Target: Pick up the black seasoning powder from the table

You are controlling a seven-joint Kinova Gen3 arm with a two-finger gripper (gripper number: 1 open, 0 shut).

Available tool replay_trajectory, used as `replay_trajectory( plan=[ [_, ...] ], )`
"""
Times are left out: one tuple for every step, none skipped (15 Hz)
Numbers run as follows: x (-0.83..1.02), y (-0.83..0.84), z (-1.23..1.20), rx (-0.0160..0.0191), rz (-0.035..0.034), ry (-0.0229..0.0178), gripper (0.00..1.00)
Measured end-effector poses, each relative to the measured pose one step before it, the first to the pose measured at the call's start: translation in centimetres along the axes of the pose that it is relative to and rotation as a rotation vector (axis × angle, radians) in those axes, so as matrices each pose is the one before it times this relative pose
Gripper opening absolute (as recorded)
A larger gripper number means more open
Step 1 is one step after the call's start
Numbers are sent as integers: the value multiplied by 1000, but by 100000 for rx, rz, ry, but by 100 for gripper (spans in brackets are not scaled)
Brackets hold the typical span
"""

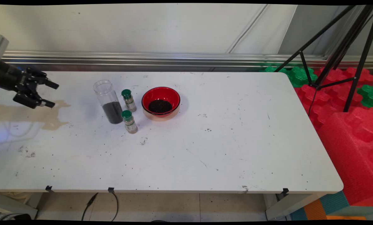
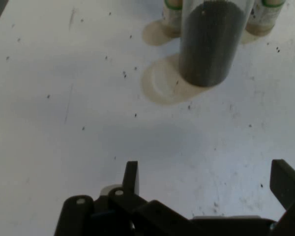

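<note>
1. Main view: the gripper (image 1: 50, 93) hangs at the left edge of the frame, above the tabletop (image 1: 205, 150), its fingers spread apart and holding nothing. To its right, well apart, stands an upright clear jar (image 1: 108, 101) with no lid, partly filled with dark grains; its long axis is vertical. Just right of the jar are two small green-capped spice bottles (image 1: 129, 100) (image 1: 130, 121), and further right a red bowl (image 1: 160, 103) holding dark grains.

2. Hand view: the gripper (image 2: 206, 179) rises from the bottom edge, fingers wide apart, empty. The jar (image 2: 209, 44) lies straight ahead at upper centre, with bare tabletop (image 2: 64, 123) between. Only the bottles' bases (image 2: 171, 17) (image 2: 263, 17) show beside it; the bowl is out of frame.
</note>
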State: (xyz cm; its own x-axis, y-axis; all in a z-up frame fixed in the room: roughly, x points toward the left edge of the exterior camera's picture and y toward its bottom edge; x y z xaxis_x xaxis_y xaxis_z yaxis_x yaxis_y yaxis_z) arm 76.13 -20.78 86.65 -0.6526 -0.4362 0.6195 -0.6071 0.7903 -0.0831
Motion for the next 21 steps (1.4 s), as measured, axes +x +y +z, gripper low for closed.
replay_trajectory(
  plan=[
    [-22, -139, 527, -768, 1144, 1004, 100],
    [-35, -165, 618, -855, 1300, 1235, 100],
    [-45, -152, 643, -907, 1359, 1280, 100],
    [-52, -114, 597, -854, 1113, 1229, 100],
    [-49, -130, 690, -928, 1331, 1444, 100],
    [-48, -118, 713, -966, 1284, 1522, 100],
    [-37, -121, 635, -725, 1019, 1418, 100],
    [-35, -145, 742, -838, 1172, 1656, 100],
    [-52, -156, 747, -824, 1078, 1751, 100],
    [-80, -138, 654, -632, 874, 1573, 100],
    [-121, -159, 741, -664, 973, 1781, 100],
    [-173, -164, 732, -544, 890, 1752, 100],
    [-170, -149, 623, -338, 682, 1543, 100],
    [-107, -101, 391, -205, 433, 1015, 100],
    [-190, -165, 617, -283, 510, 1559, 100],
    [-133, -99, 374, -141, 334, 980, 100],
    [-193, -132, 545, -302, 476, 1543, 100],
    [-231, -137, 591, -329, 467, 1678, 100],
    [-228, -110, 542, -345, 393, 1613, 100],
    [-176, -84, 430, -281, 211, 1350, 100],
    [-111, -53, 272, -177, 109, 856, 100]
  ],
)
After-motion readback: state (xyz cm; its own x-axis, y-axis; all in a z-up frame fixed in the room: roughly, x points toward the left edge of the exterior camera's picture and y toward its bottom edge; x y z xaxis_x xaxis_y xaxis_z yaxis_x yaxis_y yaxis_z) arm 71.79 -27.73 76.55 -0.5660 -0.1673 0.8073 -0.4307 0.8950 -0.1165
